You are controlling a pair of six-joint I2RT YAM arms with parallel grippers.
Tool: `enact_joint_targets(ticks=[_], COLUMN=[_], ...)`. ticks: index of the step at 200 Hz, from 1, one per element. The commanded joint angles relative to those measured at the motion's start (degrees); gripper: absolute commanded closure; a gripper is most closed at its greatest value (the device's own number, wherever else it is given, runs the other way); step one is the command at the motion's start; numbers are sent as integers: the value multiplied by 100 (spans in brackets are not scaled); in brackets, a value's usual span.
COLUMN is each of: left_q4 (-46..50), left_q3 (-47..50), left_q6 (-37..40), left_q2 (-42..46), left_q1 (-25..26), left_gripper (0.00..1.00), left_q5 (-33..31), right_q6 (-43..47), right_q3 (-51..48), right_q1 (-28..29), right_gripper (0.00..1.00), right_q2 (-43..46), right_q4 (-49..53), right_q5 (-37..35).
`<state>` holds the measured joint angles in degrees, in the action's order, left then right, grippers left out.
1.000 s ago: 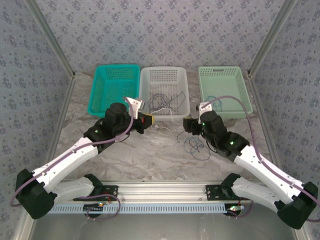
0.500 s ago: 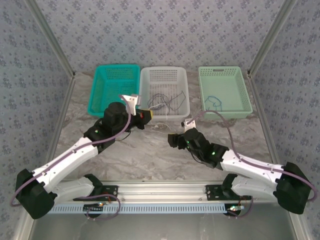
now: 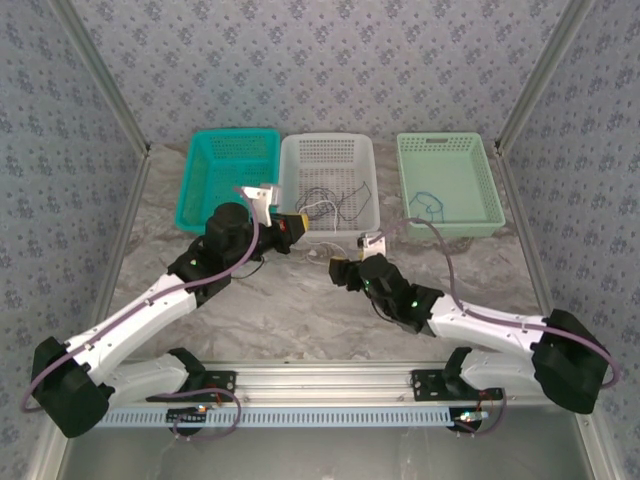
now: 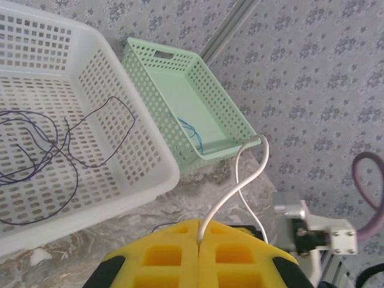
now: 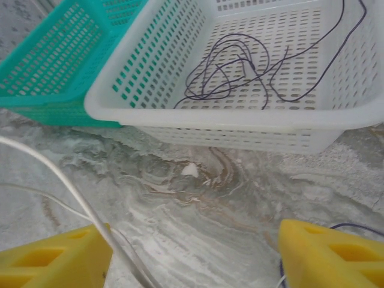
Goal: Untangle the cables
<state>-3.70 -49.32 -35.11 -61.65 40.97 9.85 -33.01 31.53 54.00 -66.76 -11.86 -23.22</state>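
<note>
My left gripper (image 3: 294, 226) (image 4: 199, 233) is shut on a whitish cable (image 4: 239, 180), which rises from between the yellow fingers, loops and drops back to the table. Held low over the marble in front of the white basket (image 3: 290, 190), my right gripper (image 3: 340, 268) (image 5: 195, 255) is open with nothing between its fingers. The whitish cable (image 5: 72, 192) runs just past its left finger (image 5: 54, 261). Dark cables (image 3: 335, 203) (image 5: 240, 72) (image 4: 36, 144) lie looped in the white basket. A blue cable (image 3: 428, 203) (image 4: 192, 132) lies in the light green basket (image 3: 480, 170). Beside the right finger (image 5: 330, 255) shows a dark strand (image 5: 357, 227).
A teal basket (image 3: 228, 175) (image 5: 48, 60) stands left of the white one, all three in a row at the back. A small white speck (image 5: 189, 170) lies on the marble. The right forearm (image 3: 470, 325) stretches low across the table's right half. A metal rail (image 3: 320, 385) runs along the near edge.
The right arm has swung left and down, from near the green basket to the marble in front of the white basket. The left gripper shifted slightly, still holding the whitish cable.
</note>
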Motion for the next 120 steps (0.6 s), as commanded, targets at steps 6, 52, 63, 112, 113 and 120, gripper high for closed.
enact_joint_targets(ticks=[6,52,63,112,113,120], left_q4=[-380,-488,-399,389,397,435], left_q3=[-48,-138,-164,-328,-330,-337], left_q6=[-162,-125,-46,541,550,594], left_q2=[60,127,134,235,238,258], left_q1=[14,-6,-36,-484,-497,-583], left_gripper=[98,98,98,97,97,97], left_q5=[132,89,67,-74,-73,-78], right_q6=[63,384,498,1255,1272,1375], right_q3=[308,784,883,1766,1789,1958], right_q1=[-120,-114,-88,-46,-47,-39], right_gripper=[38,81,85,88,88,85], right_q2=[-364,-903,-901,-1138,-1155,-1283], right_q4=[-285,375,658,2313,2334,2488], right_q5=[-33,123,88,188,209,359])
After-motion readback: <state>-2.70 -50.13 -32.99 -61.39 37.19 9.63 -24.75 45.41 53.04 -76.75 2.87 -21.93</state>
